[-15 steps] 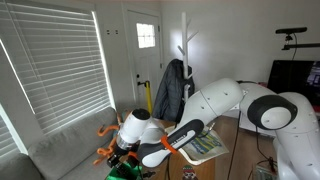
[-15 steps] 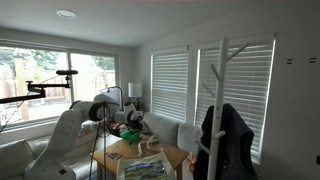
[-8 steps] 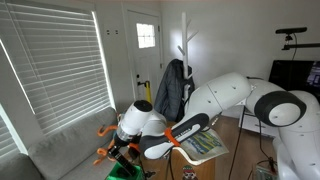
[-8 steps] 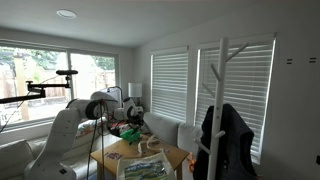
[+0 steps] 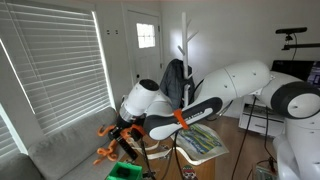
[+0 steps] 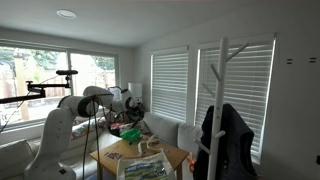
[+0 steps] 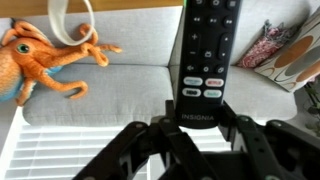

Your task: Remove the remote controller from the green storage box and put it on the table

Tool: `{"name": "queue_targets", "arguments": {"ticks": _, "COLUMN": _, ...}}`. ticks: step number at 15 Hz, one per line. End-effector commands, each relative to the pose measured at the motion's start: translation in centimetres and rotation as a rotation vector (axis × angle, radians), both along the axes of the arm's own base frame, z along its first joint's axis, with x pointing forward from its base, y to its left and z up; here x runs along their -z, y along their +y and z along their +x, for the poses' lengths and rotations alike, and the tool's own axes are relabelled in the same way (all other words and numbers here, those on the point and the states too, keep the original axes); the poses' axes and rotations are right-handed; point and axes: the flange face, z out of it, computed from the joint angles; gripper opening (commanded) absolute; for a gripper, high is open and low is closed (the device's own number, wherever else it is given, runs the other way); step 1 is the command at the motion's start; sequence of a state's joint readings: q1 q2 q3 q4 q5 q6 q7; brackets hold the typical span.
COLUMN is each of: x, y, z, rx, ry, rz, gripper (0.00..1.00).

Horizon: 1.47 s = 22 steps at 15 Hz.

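We see gripper (image 7: 200, 128) clamped on remote (image 7: 208, 50) bottom end, held above box (image 5: 125, 172); octopus (image 7: 40, 60) lies on sofa (image 7: 130, 95).

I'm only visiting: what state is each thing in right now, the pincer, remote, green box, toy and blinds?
Pincer: shut on the remote.
Remote: held in the air, out of the box.
Green storage box: open-topped, contents cannot be told.
Orange octopus toy: lying on the grey sofa.
Window blinds: lowered.
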<state>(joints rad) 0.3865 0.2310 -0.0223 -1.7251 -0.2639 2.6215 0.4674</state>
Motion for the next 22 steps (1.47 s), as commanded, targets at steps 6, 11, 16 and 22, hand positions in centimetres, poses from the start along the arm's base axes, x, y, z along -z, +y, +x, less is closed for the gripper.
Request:
{"name": "queue_targets", "arguments": {"ticks": 6, "x": -4.2, "y": -8.8, "z": -8.5, "rx": 0.313, "ry": 0.246, "rz": -0.037, "gripper": 0.18}}
{"name": "queue_targets", "arguments": {"ticks": 11, "x": 0.4, "y": -12.2, "z": -14.0, "rx": 0.478, "ry": 0.345, "rz": 0.142, "gripper": 0.18}}
{"name": "queue_targets", "arguments": {"ticks": 16, "x": 5.6, "y": -16.5, "z": -18.0, "rx": 0.669, "ry": 0.463, "rz": 0.281, "gripper": 0.18}}
{"name": "queue_targets", "arguments": {"ticks": 22, "x": 7.4, "y": -18.0, "z": -17.7, "rx": 0.72, "ry": 0.499, "rz": 0.263, "gripper": 0.43}}
